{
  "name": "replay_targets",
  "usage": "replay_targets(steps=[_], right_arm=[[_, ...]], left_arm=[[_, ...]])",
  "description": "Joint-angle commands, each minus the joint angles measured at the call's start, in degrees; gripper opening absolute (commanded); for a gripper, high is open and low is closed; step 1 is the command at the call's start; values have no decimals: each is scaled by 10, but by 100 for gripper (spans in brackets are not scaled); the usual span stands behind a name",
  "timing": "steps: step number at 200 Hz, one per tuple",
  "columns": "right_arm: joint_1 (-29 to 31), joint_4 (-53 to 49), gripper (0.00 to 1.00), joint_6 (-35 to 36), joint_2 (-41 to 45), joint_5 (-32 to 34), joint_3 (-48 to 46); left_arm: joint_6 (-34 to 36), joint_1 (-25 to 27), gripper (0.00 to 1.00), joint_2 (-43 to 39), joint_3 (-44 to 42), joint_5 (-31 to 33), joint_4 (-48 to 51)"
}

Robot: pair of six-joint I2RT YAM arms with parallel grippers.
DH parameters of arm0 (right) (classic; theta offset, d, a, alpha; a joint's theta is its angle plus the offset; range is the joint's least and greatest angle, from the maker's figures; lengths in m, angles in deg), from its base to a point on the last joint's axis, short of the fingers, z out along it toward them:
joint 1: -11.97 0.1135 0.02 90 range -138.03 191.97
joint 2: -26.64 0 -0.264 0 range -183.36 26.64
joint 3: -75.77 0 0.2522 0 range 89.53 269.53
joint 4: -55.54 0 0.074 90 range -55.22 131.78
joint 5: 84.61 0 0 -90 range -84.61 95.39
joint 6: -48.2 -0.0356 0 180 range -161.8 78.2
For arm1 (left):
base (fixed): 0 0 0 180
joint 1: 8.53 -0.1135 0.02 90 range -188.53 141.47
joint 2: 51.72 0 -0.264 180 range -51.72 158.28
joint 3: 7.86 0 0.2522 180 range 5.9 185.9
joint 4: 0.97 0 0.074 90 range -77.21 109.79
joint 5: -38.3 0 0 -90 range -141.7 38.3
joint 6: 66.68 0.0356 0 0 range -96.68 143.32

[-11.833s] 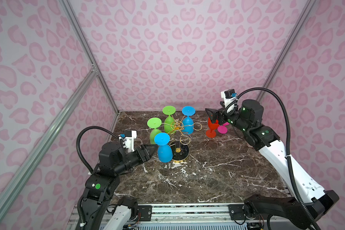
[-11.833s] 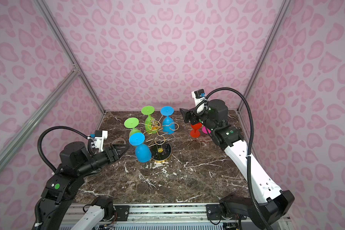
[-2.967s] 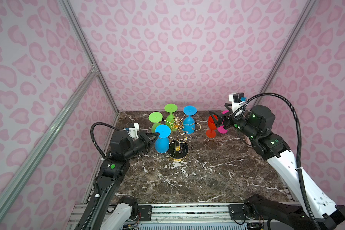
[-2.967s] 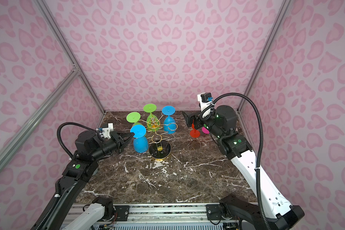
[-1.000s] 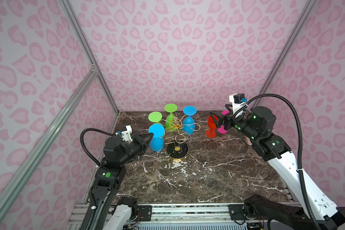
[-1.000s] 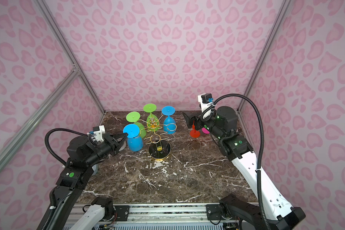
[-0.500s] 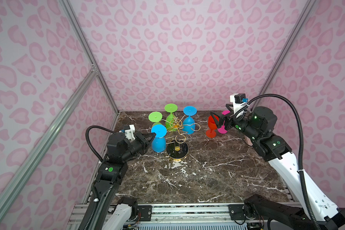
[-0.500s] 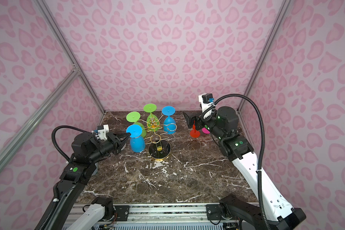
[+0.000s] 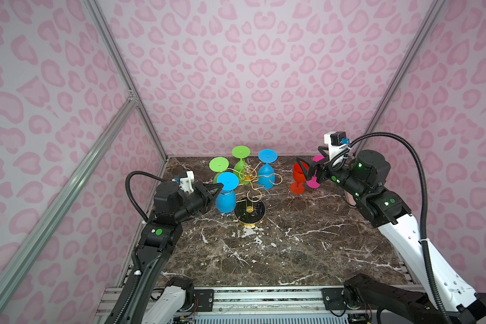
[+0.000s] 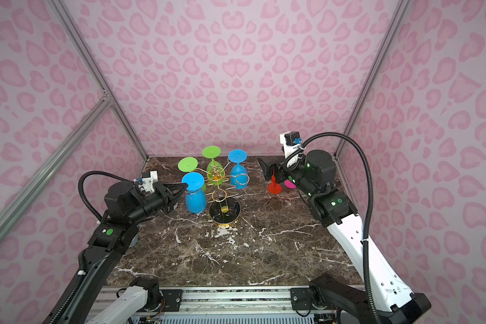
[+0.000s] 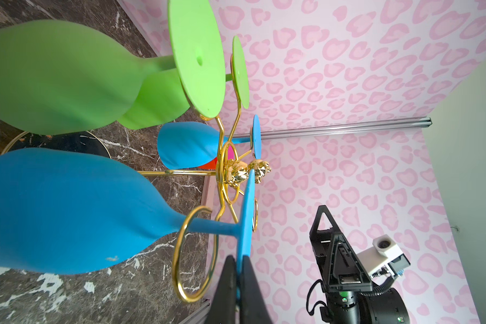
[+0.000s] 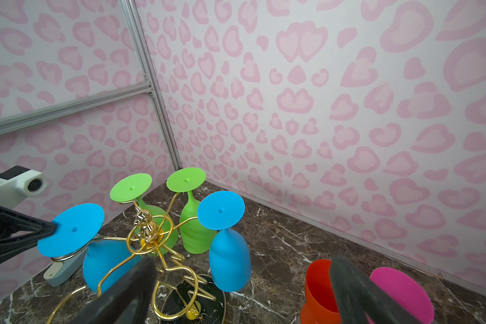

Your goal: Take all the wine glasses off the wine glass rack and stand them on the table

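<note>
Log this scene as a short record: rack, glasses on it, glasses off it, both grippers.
rack: wine glass rack, gold wire on a round black base
hanging foot-up: near blue glass, far blue glass, front green glass, back green glass
off the rack: red glass upright on the table; pink glass beside it, partly hidden
left gripper: shut on the rim of the near blue glass's foot
right gripper: open, by the red glass, not gripping it

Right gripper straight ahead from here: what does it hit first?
The right gripper would probably meet the rear blue glass on the rack first; the red glass by its finger could be clipped.
</note>
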Motion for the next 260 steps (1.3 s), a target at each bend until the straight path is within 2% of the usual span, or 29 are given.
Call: replay_targets(steps=[1,61,260], right_arm=[[0,4,98,1,-1,0,0],[-3,2,98,2,0,0,0],[-6,-2,98,3,8,0,-4]], left_arm=[[1,1,3,10,11,-10,-46],[4,3,3,32,23,-16,-60],[40,3,3,30,38,38,-18]])
